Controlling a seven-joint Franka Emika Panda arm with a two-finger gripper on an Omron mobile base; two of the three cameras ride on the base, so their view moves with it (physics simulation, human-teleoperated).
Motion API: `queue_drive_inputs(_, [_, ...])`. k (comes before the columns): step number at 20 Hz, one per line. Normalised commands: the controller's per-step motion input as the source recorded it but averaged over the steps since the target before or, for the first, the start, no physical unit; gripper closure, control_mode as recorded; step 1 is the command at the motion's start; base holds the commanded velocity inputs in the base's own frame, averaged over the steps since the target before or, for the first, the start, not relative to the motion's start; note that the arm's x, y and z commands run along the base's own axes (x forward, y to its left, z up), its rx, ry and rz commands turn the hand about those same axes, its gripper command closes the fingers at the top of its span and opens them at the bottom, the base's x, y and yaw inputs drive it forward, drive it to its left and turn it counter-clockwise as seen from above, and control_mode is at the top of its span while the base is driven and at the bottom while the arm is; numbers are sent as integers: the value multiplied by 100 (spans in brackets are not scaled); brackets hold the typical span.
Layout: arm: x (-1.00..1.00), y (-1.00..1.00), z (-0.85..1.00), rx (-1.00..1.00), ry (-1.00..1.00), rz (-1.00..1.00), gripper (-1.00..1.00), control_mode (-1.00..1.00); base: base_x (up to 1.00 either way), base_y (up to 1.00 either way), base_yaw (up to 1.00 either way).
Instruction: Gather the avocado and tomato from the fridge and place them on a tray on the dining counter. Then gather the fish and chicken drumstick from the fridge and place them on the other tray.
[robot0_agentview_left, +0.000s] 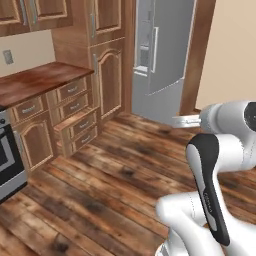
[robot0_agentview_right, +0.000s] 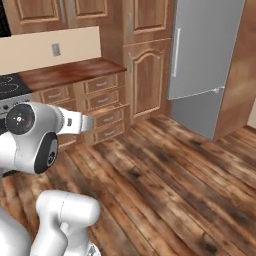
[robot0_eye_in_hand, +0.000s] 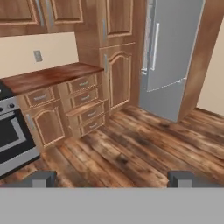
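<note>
The gripper (robot0_eye_in_hand: 112, 178) hangs wide open, holding nothing. The fridge (robot0_eye_in_hand: 168, 57) stands at one o'clock, its door standing open.

Occlusions and crops, as we see them

Fridge (robot0_eye_in_hand: 173, 48) top is cut by the upper edge in all three views; upper door open, but it hides most of the inside. Stove (robot0_eye_in_hand: 11, 135) is cropped at the left edge. Gripper (robot0_eye_in_hand: 112, 179): we see just the two fingertips (robot0_eye_in_hand: 41, 178), set wide apart. Wall outlet (robot0_eye_in_hand: 38, 55) too small to read.
</note>
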Motion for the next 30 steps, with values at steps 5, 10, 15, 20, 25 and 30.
queue_drive_inputs(5, [0,0,0,0,0,0,-100,100,100,5,0])
queue_drive_inputs(10, [0,0,0,0,0,0,-100,100,100,4,-8])
queue_drive_inputs(15, [0,0,0,0,0,0,-100,100,100,44,-48])
queue_drive_inputs(20, [0,0,0,0,0,0,-100,100,79,73,-78])
queue_drive_inputs(25, [0,0,0,0,0,0,-100,100,64,66,-82])
queue_drive_inputs(30, [0,0,0,0,0,0,-100,100,82,97,-53])
